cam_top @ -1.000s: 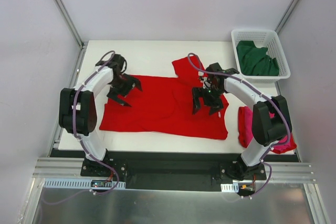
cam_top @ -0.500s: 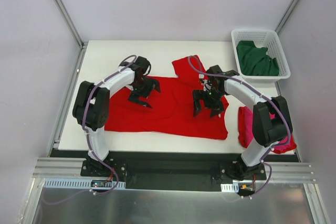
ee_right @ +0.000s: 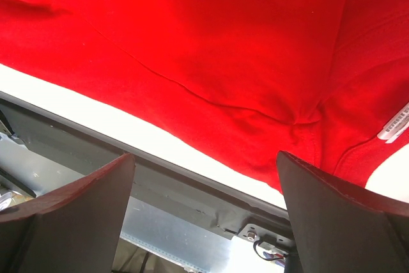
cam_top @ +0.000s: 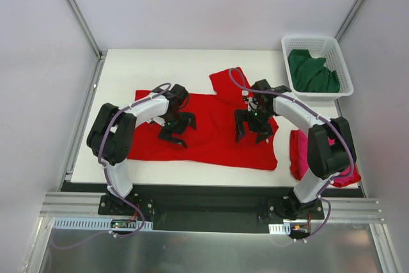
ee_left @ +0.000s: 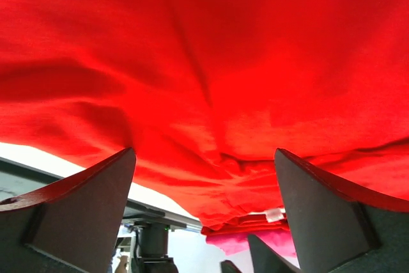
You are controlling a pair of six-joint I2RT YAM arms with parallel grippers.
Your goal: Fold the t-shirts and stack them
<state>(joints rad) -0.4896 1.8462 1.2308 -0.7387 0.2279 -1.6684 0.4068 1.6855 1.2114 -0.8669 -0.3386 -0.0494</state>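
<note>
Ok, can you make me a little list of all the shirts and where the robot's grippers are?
red t-shirt: spread out in the middle of the table
pink t-shirt: folded, on a red cloth at the table's near right corner
green t-shirt: inside the white basket, far right
left gripper: open, over the red t-shirt's left part
right gripper: open, over its right part

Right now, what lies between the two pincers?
Only the spread cloth of the red t-shirt, as the top external view shows. The left pincer and right pincer both stand open over it.
</note>
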